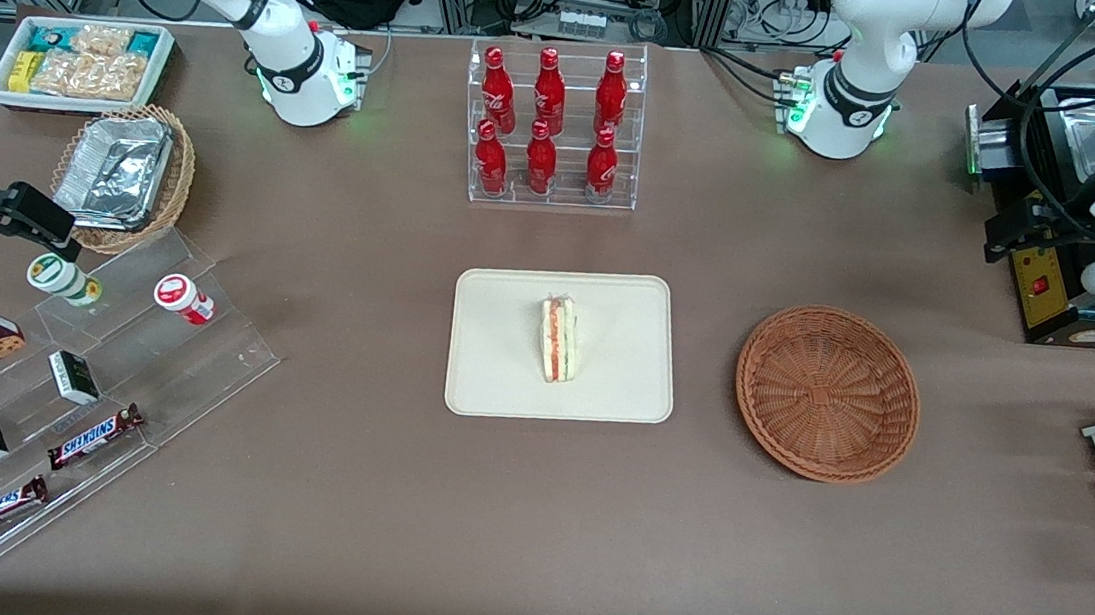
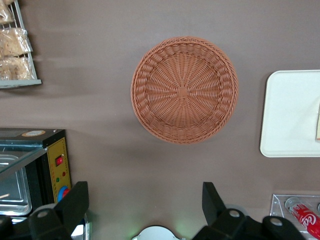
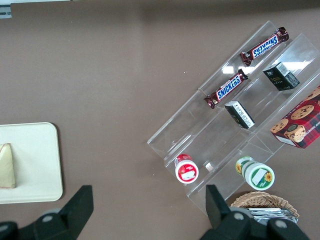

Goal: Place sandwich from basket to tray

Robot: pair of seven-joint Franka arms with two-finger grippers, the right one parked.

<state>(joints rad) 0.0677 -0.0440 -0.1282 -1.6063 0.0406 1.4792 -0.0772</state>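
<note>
The sandwich [image 1: 558, 340] lies on the tray [image 1: 500, 383], its long axis running toward the front camera, striped filling side up. The left wrist view shows its gripper [image 2: 145, 200], fingers spread wide and holding nothing, high up and off to the side of the wicker basket [image 2: 184, 90].

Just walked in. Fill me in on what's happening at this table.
The sandwich already lies on the cream tray, near its middle. The reddish-brown wicker basket beside the tray, toward the working arm's end of the table, has nothing in it. The left arm's hand is open and holds nothing; it hangs above the table near the basket, well clear of both. Judged from how things lie, the move from basket to tray looks done.
</note>
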